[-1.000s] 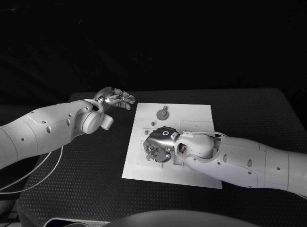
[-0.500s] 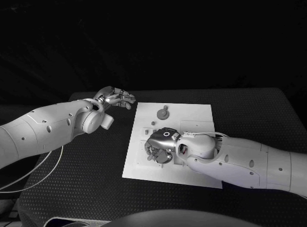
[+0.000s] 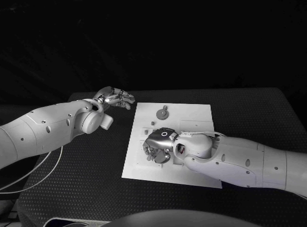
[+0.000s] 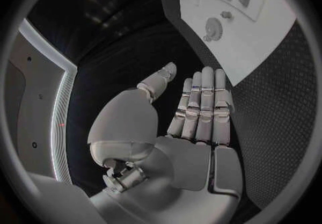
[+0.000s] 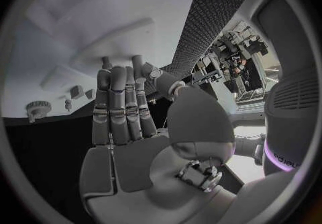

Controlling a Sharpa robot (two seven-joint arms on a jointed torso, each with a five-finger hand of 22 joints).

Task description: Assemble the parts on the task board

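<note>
The white task board [image 3: 194, 116] lies in the middle of the black table. A gear-shaped part [image 3: 163, 113] sits near its far edge, with small parts [image 3: 153, 123] closer in. My right hand [image 3: 159, 147] is over the board's left middle, fingers pointing down at its surface. In the right wrist view those fingers [image 5: 119, 106] are straight and side by side, with a small part held between their tips and the thumb, and the gear [image 5: 38, 108] lies off to one side. My left hand [image 3: 115, 98] hovers off the board's far left corner. Its fingers [image 4: 204, 103] are stretched out and empty, beyond them the gear [image 4: 213, 28].
The black textured table [image 3: 79, 179] surrounds the board with free room on both sides. A thin white cable [image 3: 31, 176] loops under my left arm near the table's left edge. Raised blocks and recesses [image 5: 101, 36] mark the board ahead of my right hand.
My right hand has shifted very slightly on the board. The left hand has not moved.
</note>
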